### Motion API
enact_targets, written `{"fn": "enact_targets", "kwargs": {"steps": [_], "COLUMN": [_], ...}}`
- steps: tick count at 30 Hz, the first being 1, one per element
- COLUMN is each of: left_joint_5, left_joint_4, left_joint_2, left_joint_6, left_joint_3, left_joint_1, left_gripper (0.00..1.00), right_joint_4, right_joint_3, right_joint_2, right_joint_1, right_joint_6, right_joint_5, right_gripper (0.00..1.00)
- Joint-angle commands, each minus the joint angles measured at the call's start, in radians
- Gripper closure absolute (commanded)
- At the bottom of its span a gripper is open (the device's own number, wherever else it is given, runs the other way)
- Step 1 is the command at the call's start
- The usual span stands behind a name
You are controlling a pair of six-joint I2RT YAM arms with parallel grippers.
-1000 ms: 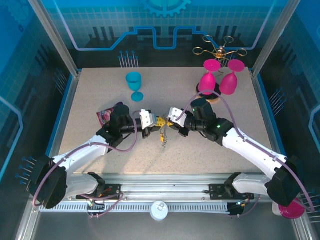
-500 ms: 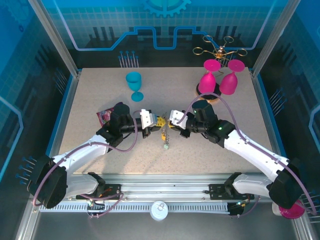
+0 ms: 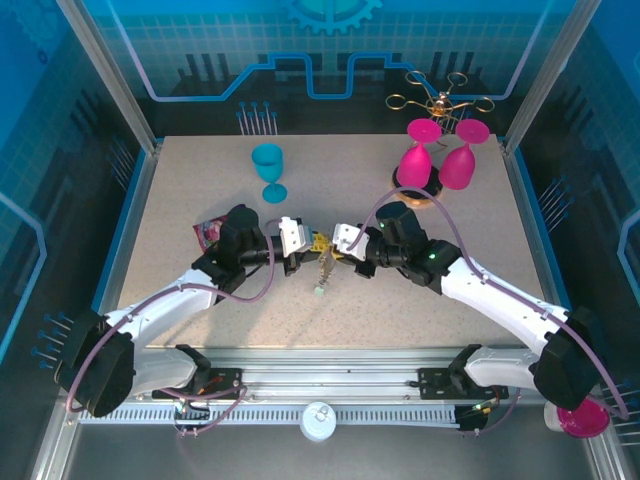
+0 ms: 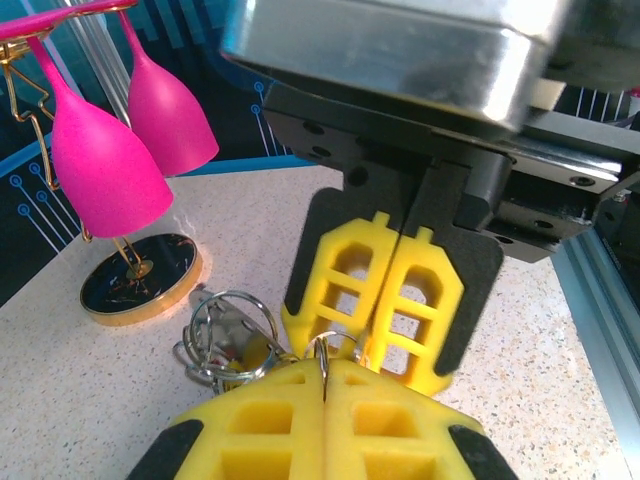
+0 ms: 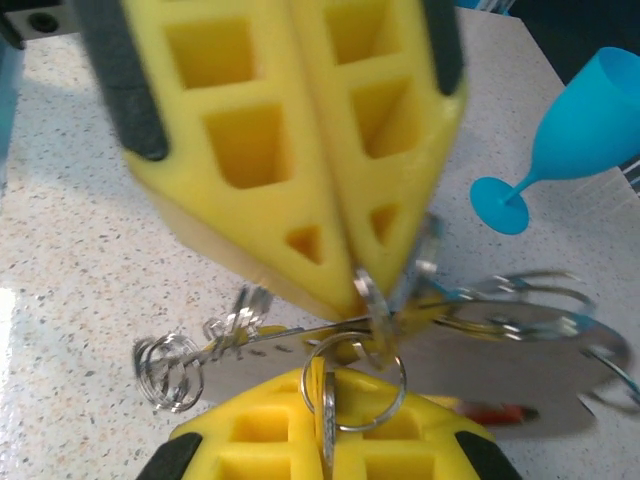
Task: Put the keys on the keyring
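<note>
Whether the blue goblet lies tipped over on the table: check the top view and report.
No, the blue goblet stands upright on its foot on the table.

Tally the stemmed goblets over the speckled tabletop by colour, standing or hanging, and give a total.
Blue goblet, standing upright: 1
Pink goblets, hanging bowl down: 2
Total: 3

A robot test cell — aluminium frame (image 3: pixel 107 75), blue printed panels (image 3: pixel 200 40).
</note>
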Motion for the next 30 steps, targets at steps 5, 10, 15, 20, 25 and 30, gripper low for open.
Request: {"fn": "enact_targets", "kwargs": {"steps": [5,10,15,20,25,30], "left_joint_5": [0.086,0.079,0.036,0.017,-0.032,-0.016], "left_joint_4": [-0.056,-0.058,-0.146,-0.157,-0.226,-0.177], "left_joint_2": [0.01,0.017,0.023,0.034,0.045,0.037], "left_joint_6": [0.057,0.057,0.12,0.122,0.16,0.133], "left_joint_3": [0.025,0.031,0.049,0.054,0.075,0.063], "left_joint_1": [-0.003,-0.004,-0.004,-0.003,-0.004,-0.004], "left_gripper": [1.0,1.0,1.0,1.0,1.0,1.0], "right_joint_4": [0.005,-0.005,0.007,-0.018,-0.036,-0.079], "right_joint_3": [0.049,0.055,0.051,0.047,0.05,0.044], "right_joint_2": [0.002,0.018,-0.022,-0.035,-0.065,-0.057], "right_joint_1": [-0.02,-0.013,-0.018,-0.021,-0.019,-0.019], "right_joint_6": [0.013,0.022,0.016,0.004,-0.006,-0.024], "right_joint_5": [0.057,0.012,0.014,0.005,-0.013,-0.005], "right_gripper": [1.0,1.0,1.0,1.0,1.0,1.0]}}
